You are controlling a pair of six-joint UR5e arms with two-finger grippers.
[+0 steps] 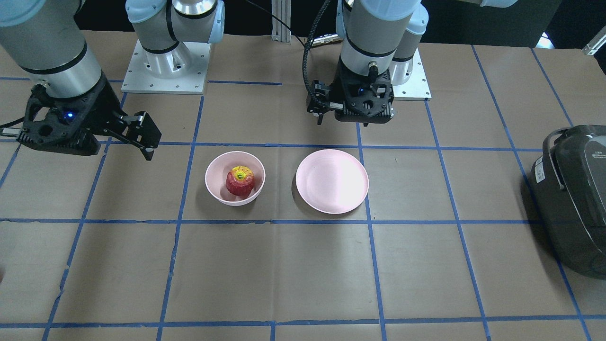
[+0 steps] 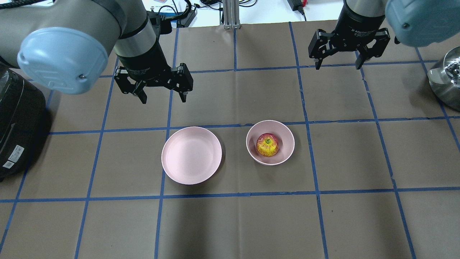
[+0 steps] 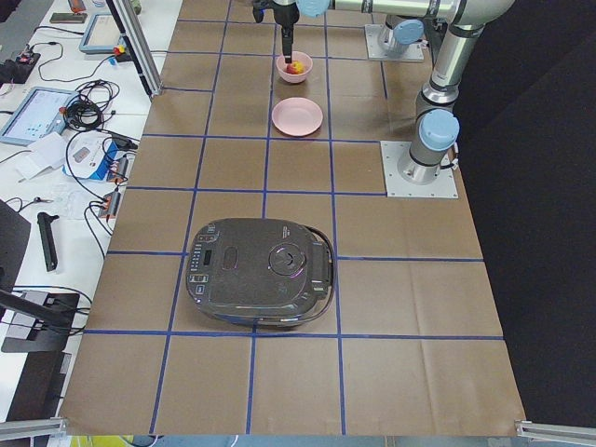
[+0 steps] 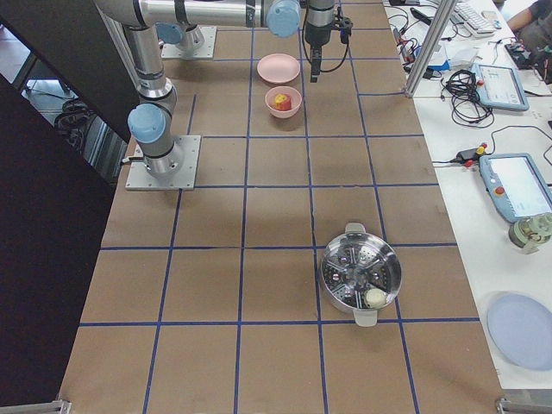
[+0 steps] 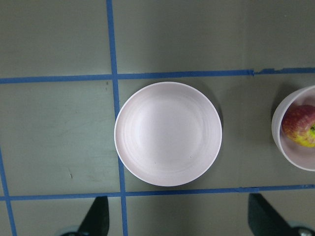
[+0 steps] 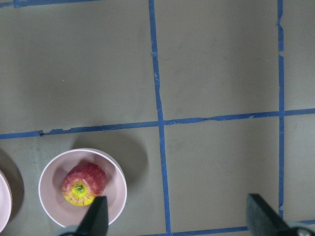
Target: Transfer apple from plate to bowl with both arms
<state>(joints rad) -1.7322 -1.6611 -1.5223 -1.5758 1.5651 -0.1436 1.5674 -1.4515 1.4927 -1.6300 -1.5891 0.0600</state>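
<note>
The red apple [image 2: 267, 145] with a yellow-green top sits inside the deep pink bowl [image 2: 289, 144]. The flat pink plate [image 2: 191, 155] lies empty beside it, on my left. My left gripper [image 2: 164, 97] is open and empty, raised beyond the plate. My right gripper [image 2: 338, 64] is open and empty, raised beyond and to the right of the bowl. The left wrist view looks straight down on the plate [image 5: 168, 133], with the apple [image 5: 301, 125] at its right edge. The right wrist view shows the apple [image 6: 83, 184] in the bowl [image 6: 47, 196] at lower left.
A black rice cooker [image 2: 14, 122] stands at the table's left end. A steel steamer pot [image 2: 445, 79] stands at the right end. Blue tape lines grid the brown tabletop. The arm bases [image 1: 165, 66] are bolted along the robot's edge.
</note>
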